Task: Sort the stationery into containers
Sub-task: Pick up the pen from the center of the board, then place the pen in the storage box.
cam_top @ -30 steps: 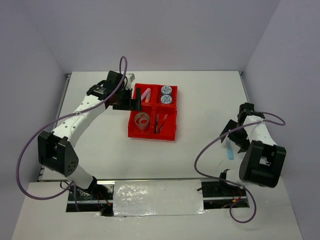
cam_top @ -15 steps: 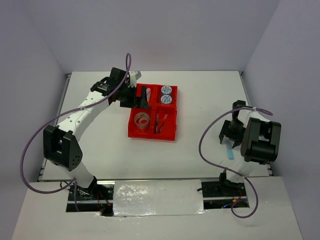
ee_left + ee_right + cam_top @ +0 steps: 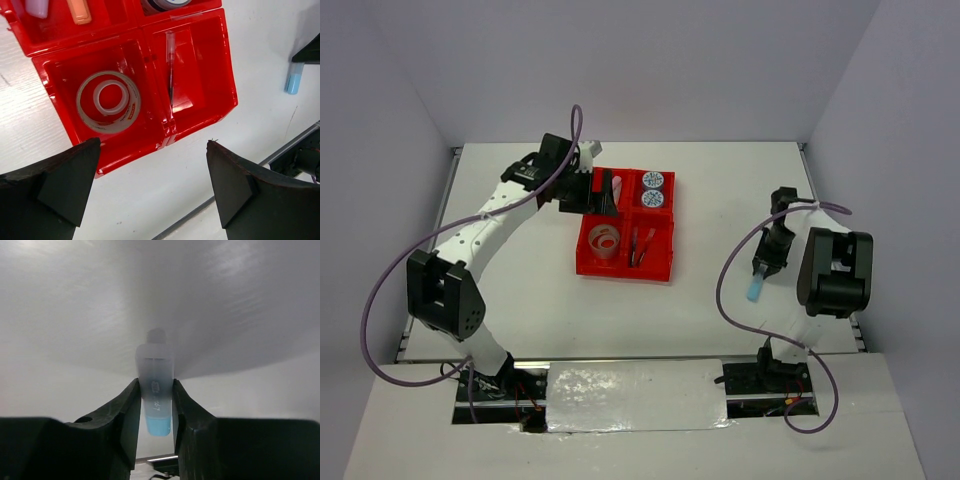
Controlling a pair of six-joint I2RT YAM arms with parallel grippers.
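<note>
Left of the red tray [image 3: 582, 268] first: the left fingers [image 3: 52, 187] hang spread wide above the tray's far-left corner with nothing between them. Their wrist camera looks down at a slant through the gap at the near compartments. Released and empty, then, which reads as an arm with no item of its own just now.

In the tray itself the sorting logic is plain, with one kind per compartment. Far-left holds a lavender highlighter [image 3: 37, 6] and an orange highlighter [image 3: 80, 10]. Near-left has the tape rings [image 3: 87, 117], the clear one nested flat inside the tan one. Far-right carries the two blue-white rolls [image 3: 653, 181], side by side, faces up. Near-right keeps the thin pens [image 3: 638, 245], laid lengthwise.

Across a bare stretch of white counter [image 3: 720, 200], well to the right of the tray, the right fingers [image 3: 122, 415] are clamped on the light-blue highlighter [image 3: 156, 385]. One finger presses each side of the barrel, and one end pokes out past the tips. A grip across the barrel like that should stop it rolling or twisting on the way over. I can't say for sure whether it is clear of the counter.

It's the only piece in sight outside the tray, so by my reading it belongs far-left with the other highlighters. The left fingers sit right over that spot, so crowding there is the thing to watch.
</note>
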